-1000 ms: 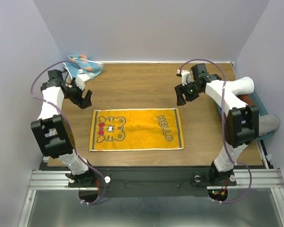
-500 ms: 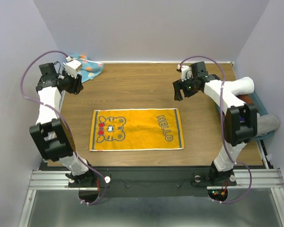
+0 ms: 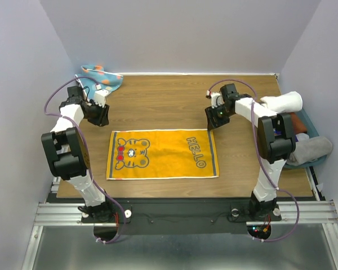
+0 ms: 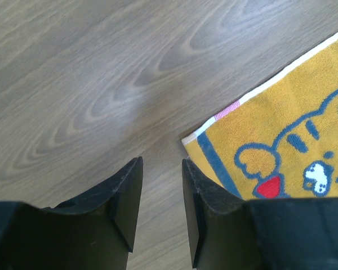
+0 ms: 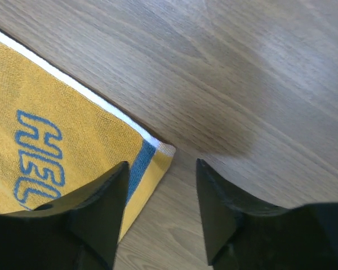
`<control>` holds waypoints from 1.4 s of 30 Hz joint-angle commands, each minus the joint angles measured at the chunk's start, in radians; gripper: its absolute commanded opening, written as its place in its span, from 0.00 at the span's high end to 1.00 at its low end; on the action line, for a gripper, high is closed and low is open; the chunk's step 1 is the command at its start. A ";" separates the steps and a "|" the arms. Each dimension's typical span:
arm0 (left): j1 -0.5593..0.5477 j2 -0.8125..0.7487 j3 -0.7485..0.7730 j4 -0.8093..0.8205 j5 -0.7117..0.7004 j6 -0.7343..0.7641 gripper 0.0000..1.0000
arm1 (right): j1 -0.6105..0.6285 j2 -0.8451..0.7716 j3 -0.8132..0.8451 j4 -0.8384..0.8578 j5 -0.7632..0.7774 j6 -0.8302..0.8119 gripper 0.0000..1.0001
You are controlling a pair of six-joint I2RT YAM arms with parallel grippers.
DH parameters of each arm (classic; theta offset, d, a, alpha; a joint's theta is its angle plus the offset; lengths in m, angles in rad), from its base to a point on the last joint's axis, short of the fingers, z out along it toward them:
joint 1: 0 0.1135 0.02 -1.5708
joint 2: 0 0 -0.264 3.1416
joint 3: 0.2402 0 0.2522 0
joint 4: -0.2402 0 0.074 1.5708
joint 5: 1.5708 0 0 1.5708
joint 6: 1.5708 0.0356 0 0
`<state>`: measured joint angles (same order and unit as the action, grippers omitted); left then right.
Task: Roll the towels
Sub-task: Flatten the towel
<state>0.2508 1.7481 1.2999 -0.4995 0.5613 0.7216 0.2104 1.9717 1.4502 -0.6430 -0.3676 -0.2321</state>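
Overhead first: the yellow towel (image 3: 162,153) lies flat and spread out on the wooden table (image 3: 169,101), tiger face to the left, "HELLO" printed at the right end. The blue dotted towel (image 3: 101,77) sits crumpled in the far left corner, against the back wall. The left gripper (image 3: 99,115) hangs just beyond the yellow towel's far left corner, and the right gripper (image 3: 214,119) just beyond its far right corner. Off the table's right edge there's a white roll of cloth (image 3: 281,102) and a grey cloth (image 3: 312,149) nearer the camera. From up here, you can't tell how the jaws are set.

Over to the left wrist camera, and this settles it: the two black fingers stand a little apart, bare wood showing between them, nothing held. The towel's corner lies just to their right, with a white edge, a navy stripe, a small pink tag (image 4: 226,111) on the hem and part of the tiger. The fingers sit beside the corner, not around it.

The right wrist camera now: jaws apart here too, wider, gripping nothing. The towel's corner points into the gap from the left, with the letters "HEL" on it.

The count: two arms, two grippers, two patterned towels, one flat and one bunched, with only the yellow one visible in the wrist views, and two more cloths at the right side.
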 commanded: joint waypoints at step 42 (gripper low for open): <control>-0.025 0.217 0.068 -0.053 0.175 0.015 1.00 | -0.026 0.027 0.021 -0.003 -0.100 -0.016 0.99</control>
<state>0.2298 1.9530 1.3155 -0.5232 0.6724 0.7311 0.2031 2.0247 1.4498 -0.6460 -0.4679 -0.2279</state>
